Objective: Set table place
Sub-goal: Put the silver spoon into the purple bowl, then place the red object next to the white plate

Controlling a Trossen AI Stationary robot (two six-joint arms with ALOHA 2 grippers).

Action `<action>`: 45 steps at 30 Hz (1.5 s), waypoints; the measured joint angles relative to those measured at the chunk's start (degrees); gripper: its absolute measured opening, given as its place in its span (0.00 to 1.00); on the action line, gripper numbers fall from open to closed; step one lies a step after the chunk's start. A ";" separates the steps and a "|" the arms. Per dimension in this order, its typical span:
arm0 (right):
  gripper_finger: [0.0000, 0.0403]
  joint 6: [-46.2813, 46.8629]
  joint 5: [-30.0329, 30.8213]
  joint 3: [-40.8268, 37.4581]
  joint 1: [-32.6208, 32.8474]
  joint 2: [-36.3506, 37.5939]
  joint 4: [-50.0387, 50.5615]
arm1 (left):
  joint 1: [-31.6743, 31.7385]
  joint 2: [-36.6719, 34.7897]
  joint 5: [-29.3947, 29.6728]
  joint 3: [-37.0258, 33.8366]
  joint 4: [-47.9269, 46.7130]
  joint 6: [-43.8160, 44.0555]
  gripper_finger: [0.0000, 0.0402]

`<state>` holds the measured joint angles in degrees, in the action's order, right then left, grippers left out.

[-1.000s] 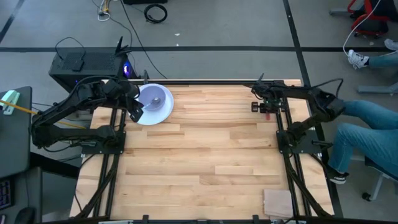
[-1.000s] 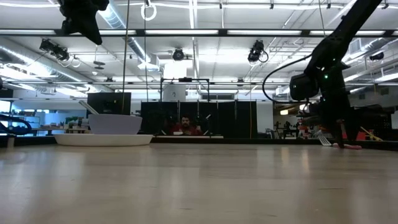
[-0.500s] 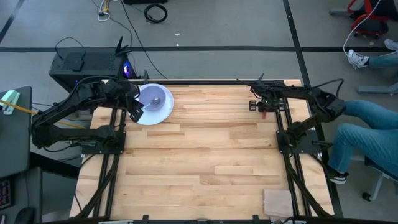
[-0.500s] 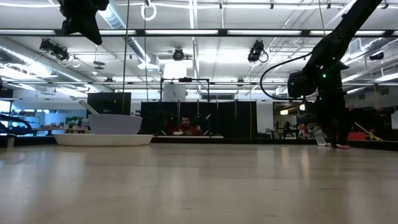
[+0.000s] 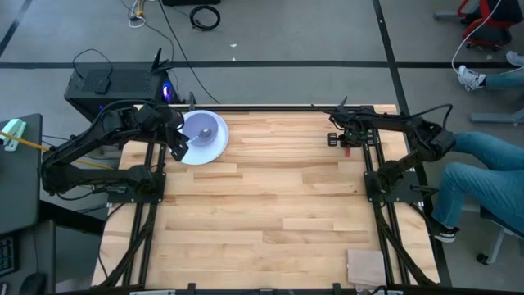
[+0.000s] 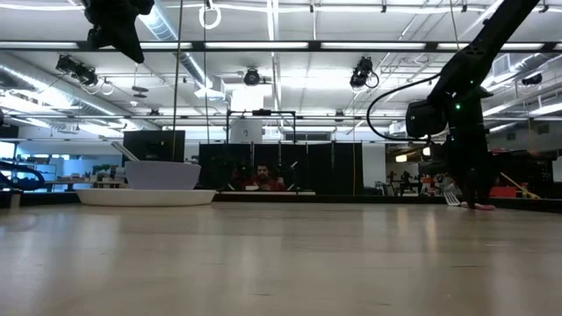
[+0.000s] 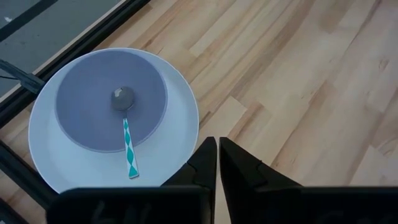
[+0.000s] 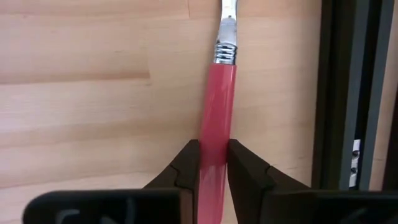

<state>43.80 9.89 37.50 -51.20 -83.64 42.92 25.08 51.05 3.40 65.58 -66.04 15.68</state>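
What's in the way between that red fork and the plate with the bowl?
Nothing visible. The right gripper has its jaws closed on the fork near the table's far right corner; only bare wood lies between it and the plate at far left.

Bare planks are lying open across the table (image 5: 270,205) middle. A plate (image 5: 214,152) is blocking the far-left corner, a tan pad (image 5: 365,266) the near-right.

spoon (image 7: 128,138) in bowl (image 7: 111,99) on plate (image 7: 175,134), table's (image 5: 270,213) far left; fork (image 8: 217,124) far right.
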 joint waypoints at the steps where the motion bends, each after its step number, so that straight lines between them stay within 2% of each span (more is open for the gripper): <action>1: 0.16 -0.18 0.08 0.00 0.00 0.00 -0.02 | 0.01 0.00 0.00 0.00 0.00 0.00 0.07; 15: 0.15 -1.62 0.81 -0.24 0.44 4.60 -0.70 | 0.00 0.00 0.00 0.00 0.00 0.13 0.05; 27: 0.10 -1.36 1.16 -0.11 2.27 4.90 -0.51 | 0.00 0.00 0.00 0.00 0.00 0.17 0.05; 45: 0.16 -3.08 2.02 -0.26 2.21 1.72 -3.55 | 0.01 0.00 0.00 -0.01 0.02 0.20 0.05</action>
<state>40.71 11.91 37.23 -48.99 -81.91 39.37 25.09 51.05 3.40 65.57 -66.02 15.88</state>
